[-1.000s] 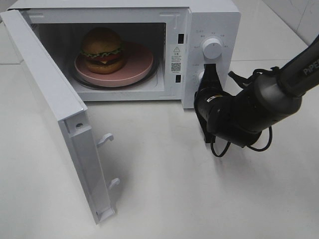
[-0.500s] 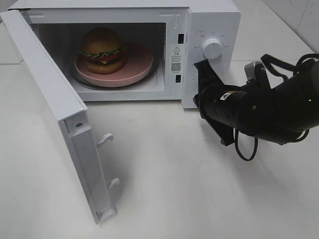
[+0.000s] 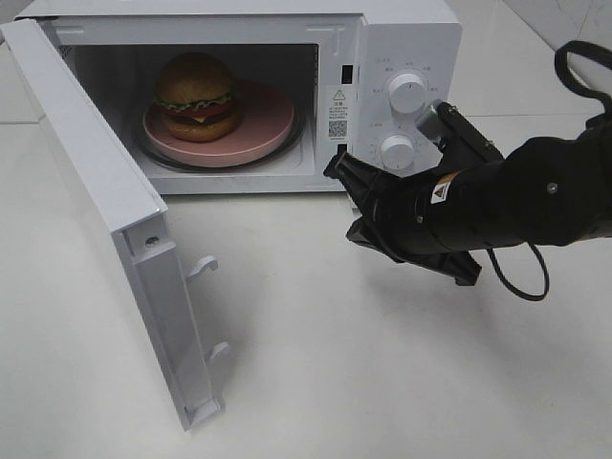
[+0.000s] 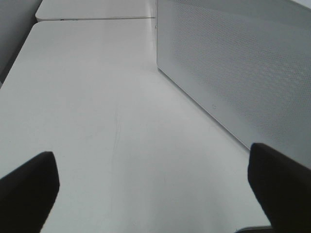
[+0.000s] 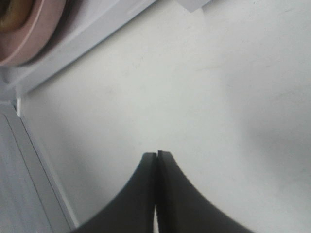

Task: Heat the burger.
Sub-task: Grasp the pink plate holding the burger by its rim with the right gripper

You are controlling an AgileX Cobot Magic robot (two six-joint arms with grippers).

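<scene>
The burger [image 3: 197,96] sits on the left part of a pink plate [image 3: 263,120] inside the open microwave [image 3: 402,38]. My right gripper [image 3: 338,169] is shut with nothing in it. It points left, low in front of the cavity's right edge, below the control panel. In the right wrist view the shut fingertips [image 5: 156,156] hover over the white table, with the plate rim [image 5: 22,36] at a corner. My left gripper [image 4: 153,187] is open and empty beside the microwave's perforated side wall [image 4: 243,68]. It does not show in the exterior high view.
The microwave door [image 3: 105,191] stands swung wide toward the front left, latch hooks [image 3: 203,268] sticking out. Two white knobs [image 3: 408,94] [image 3: 396,150] sit on the control panel. White table [image 3: 335,363] stretches in front.
My right arm has swung away from the lower knob, moving down and left. Its shut gripper now points left at the foot of the cavity's right edge.
</scene>
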